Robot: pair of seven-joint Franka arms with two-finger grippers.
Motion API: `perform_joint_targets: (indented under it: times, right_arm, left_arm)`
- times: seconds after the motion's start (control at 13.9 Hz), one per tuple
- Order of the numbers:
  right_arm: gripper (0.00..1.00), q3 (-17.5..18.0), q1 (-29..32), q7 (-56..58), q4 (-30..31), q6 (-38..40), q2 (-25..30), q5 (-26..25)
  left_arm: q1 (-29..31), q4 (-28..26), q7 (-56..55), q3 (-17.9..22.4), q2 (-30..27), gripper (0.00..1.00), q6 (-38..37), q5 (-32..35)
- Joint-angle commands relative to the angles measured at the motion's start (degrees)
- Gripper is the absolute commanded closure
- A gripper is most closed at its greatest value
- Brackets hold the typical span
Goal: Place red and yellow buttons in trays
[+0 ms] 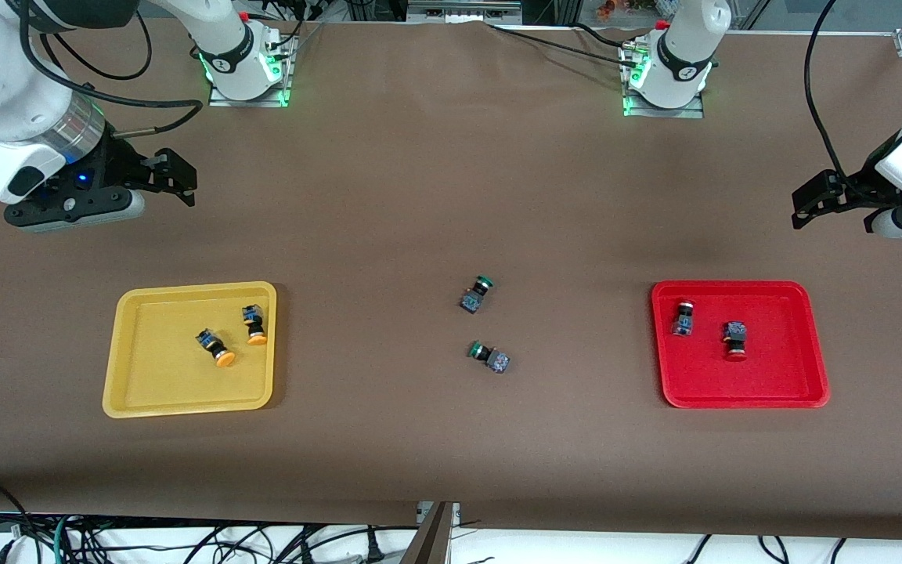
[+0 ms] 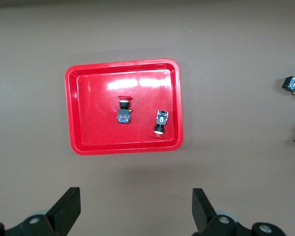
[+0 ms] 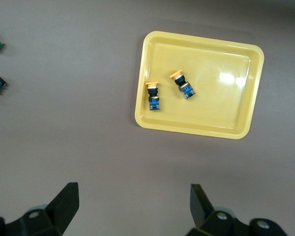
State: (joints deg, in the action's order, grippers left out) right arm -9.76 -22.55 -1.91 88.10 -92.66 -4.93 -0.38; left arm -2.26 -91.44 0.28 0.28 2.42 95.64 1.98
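Two yellow buttons (image 1: 216, 348) (image 1: 254, 323) lie on their sides in the yellow tray (image 1: 153, 376) toward the right arm's end of the table. Two red buttons (image 1: 683, 317) (image 1: 734, 339) lie in the red tray (image 1: 780, 368) toward the left arm's end. My right gripper (image 1: 181, 184) hangs open and empty over bare tabletop, off the yellow tray's (image 3: 221, 103) rim on the bases' side. My left gripper (image 1: 811, 202) hangs open and empty over bare tabletop, off the red tray's (image 2: 88, 98) rim. Both wrist views show the fingers (image 2: 69, 209) (image 3: 66, 204) spread wide.
Two green-capped buttons (image 1: 477, 294) (image 1: 490, 356) lie on the brown table midway between the trays. The arm bases (image 1: 247, 70) (image 1: 666, 78) stand along the table's farthest edge from the front camera. Cables hang below the nearest edge.
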Motion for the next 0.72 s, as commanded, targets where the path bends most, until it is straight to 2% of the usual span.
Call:
perform_joint_targets:
  times: [0.0, 0.5, 0.65]
  right_arm:
    - [0.00, -1.7, 0.5, 0.5, -2.3, 1.5, 0.5, -0.1]
    - [0.00, -1.6, 0.1, -0.7, -2.2, 1.6, -1.1, 0.0]
    - [0.00, -1.9, 0.5, -0.7, -2.3, 1.5, -1.0, 2.3]
  left_arm:
    - [-0.1, -0.7, -0.8, -0.3, -0.9, 0.00, -0.4, 1.6]
    - [-0.1, -0.1, -0.6, -0.3, -0.1, 0.00, -0.9, 1.6]
    - [-0.1, 0.1, -0.6, -0.3, 0.1, 0.00, -1.1, 1.6]
